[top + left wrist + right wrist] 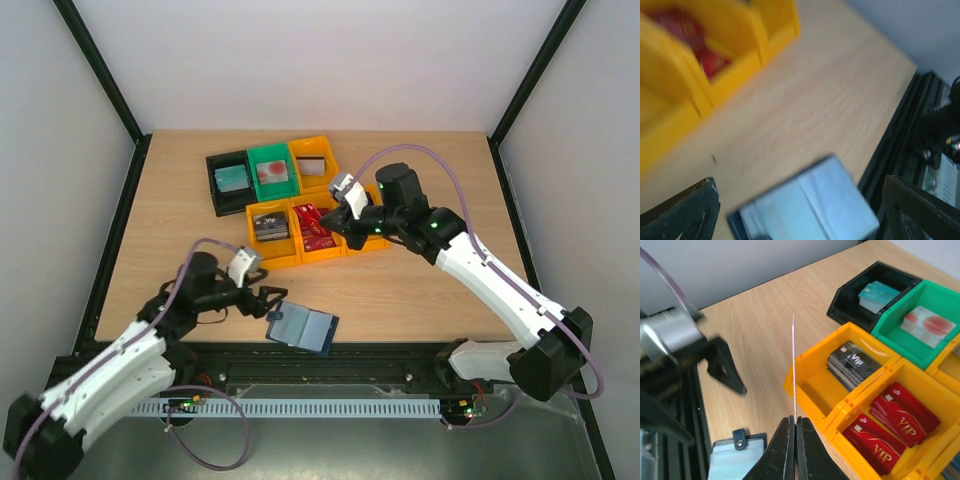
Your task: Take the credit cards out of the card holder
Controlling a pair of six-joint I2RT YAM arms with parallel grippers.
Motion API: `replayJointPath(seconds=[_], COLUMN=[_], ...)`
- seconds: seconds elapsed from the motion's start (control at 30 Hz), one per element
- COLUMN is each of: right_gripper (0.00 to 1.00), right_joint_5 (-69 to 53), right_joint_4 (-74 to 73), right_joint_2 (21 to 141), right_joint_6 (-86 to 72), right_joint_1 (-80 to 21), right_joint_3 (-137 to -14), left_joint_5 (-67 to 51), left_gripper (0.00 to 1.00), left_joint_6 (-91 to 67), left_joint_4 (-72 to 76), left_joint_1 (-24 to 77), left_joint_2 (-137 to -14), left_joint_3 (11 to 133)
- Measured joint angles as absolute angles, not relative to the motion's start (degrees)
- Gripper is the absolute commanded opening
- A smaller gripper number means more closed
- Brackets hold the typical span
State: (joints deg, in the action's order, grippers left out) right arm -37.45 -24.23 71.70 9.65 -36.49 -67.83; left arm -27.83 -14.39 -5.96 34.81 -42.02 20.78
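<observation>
The card holder (303,327) lies open near the table's front edge, its light grey-blue inside up and its tab (740,440) showing in the right wrist view. My left gripper (270,303) stands open just left of it. In the blurred left wrist view the card holder (810,210) lies between and below the spread fingers (685,212), untouched. My right gripper (795,422) is shut on one of the credit cards (794,365), seen edge-on as a thin upright line. It hovers at the front row of orange bins (338,226).
At the back stand a black bin (230,180) with a teal card, a green bin (273,172) and an orange bin (313,165). In front, orange bins hold dark VIP cards (850,362) and red cards (895,425). The black frame rail (330,352) runs along the near edge.
</observation>
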Motion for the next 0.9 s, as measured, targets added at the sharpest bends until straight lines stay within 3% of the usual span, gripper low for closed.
replayJointPath(seconds=[0.17,0.4,0.53,0.7,0.73,0.83,0.9], right_gripper=[0.02,0.02,0.02,0.02,0.02,0.03,0.23], right_joint_5=[-40.9,-42.0,-41.6,-41.4,-41.4,-40.5,-39.8], right_joint_4=[-29.4,-37.2,-38.1,-38.8,-38.8,-38.8,-38.6], right_joint_2=[74.4,77.8,78.7,80.2,80.4,80.6,80.6], right_joint_6=[13.3,19.4,20.4,21.6,21.9,22.1,22.0], right_joint_1=[-37.9,-47.9,-50.0,-51.5,-51.8,-52.1,-52.1], right_joint_3=[-70.2,-73.1,-73.8,-75.4,-75.8,-76.3,-76.4], left_joint_5=[-29.9,-32.0,-36.2,-39.3,-40.1,-42.0,-42.0], left_gripper=[0.83,0.74,0.50,0.08,0.03,0.02,0.02], left_joint_6=[-3.4,15.6,21.5,22.9,22.9,21.5,20.9], left_joint_4=[-5.6,-10.9,-16.5,-18.4,-18.1,-18.0,-18.0], left_joint_1=[28.0,27.2,27.6,27.7,27.7,27.7,27.8], left_joint_2=[-28.6,-37.5,-37.6,-37.6,-37.6,-37.5,-37.2], left_joint_3=[23.5,37.5,37.6,37.6,37.6,37.6,37.6])
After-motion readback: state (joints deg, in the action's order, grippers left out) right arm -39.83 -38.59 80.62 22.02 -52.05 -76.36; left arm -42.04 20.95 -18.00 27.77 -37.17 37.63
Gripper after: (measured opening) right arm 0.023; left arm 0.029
